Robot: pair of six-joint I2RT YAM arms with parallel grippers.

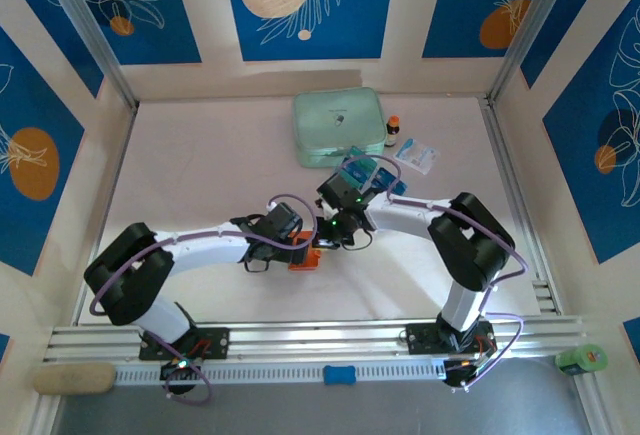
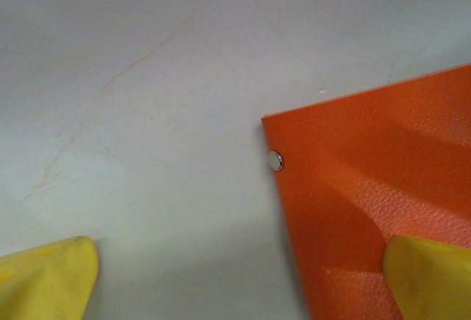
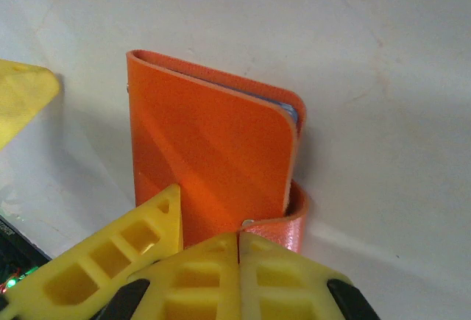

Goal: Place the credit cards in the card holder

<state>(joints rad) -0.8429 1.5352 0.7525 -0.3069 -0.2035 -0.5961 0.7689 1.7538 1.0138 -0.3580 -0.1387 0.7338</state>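
Close in, right gripper (image 3: 239, 240): we see its yellow fingers pressed together at the snap tab (image 3: 283, 224); we cannot tell whether the tab is pinched.
Left gripper (image 2: 239, 261): spread wide, one finger over the orange cover.
Card holder (image 3: 206, 151): mid-table between both grippers, folded, pebbled orange, with a blue sliver inside.
Handling: we judge it light, floppy and springy; best taken by the free flap edge.
Credit cards (image 1: 362, 168): teal, farther back, near the mint-green case (image 1: 338, 125).

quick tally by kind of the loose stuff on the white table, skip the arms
card holder: 1
zip case: 1
small bottle: 1
packet: 1
blue and teal cards: too hidden to count
total: 4, cards aside
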